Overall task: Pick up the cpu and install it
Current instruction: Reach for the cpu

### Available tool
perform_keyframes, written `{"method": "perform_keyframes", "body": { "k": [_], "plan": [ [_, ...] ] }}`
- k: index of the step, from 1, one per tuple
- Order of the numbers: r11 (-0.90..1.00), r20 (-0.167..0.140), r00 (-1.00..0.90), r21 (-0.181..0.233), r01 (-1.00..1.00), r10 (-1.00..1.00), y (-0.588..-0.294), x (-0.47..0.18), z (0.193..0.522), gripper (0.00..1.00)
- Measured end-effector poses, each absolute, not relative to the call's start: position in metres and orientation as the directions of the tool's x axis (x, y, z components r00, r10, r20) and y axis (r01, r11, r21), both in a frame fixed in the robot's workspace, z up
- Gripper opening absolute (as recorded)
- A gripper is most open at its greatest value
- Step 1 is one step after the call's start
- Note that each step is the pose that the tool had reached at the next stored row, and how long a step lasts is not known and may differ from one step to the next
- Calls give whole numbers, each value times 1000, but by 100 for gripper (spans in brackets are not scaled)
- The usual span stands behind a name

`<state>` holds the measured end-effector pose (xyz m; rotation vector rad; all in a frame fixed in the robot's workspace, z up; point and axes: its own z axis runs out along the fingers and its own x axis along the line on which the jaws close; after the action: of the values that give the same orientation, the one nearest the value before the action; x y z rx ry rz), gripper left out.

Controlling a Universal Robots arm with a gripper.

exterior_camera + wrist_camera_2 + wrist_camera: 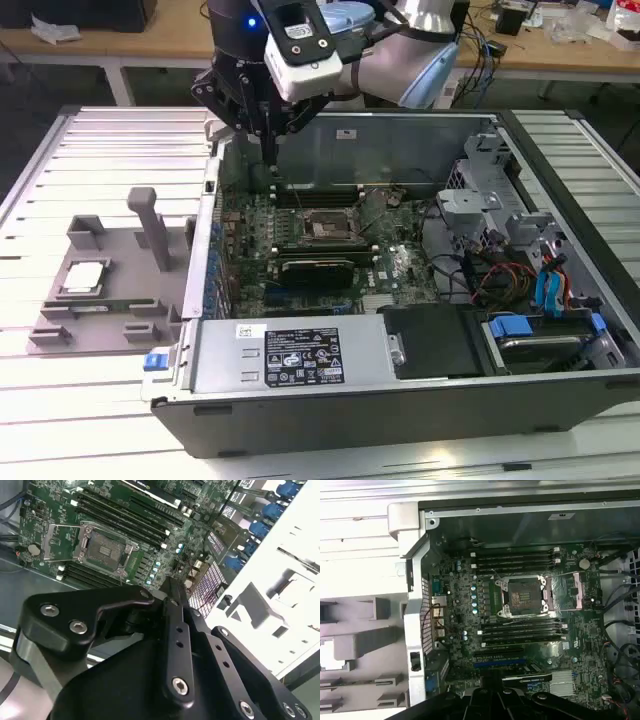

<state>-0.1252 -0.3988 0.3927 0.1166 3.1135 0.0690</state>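
Note:
The cpu (83, 277), a flat silvery square, lies in a recess of the grey fixture (60, 325) on the table, at the exterior view's left of the open computer case. My gripper (272, 162) hangs above the back edge of the motherboard, well away from the cpu. Its fingers are shut together with nothing between them. The square socket frame (325, 228) with its dark centre sits on the green motherboard, in front of the gripper. In both wrist views the socket (102, 550) (522, 597) stands open beyond the black gripper body (170, 587) (492, 697).
The case's metal side wall (210, 215) stands between the fixture and the motherboard. An upright grey post (152, 228) rises from the fixture. A long green memory stick (85, 305) lies on the fixture. Cables and drive bays (520, 270) crowd the case's other end.

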Motion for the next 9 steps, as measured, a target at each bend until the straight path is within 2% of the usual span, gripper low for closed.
{"method": "perform_keyframes", "body": {
  "k": [9],
  "plan": [
    [996,-23,-997,45,74,76,-399,-169,393,11]
  ]
}}
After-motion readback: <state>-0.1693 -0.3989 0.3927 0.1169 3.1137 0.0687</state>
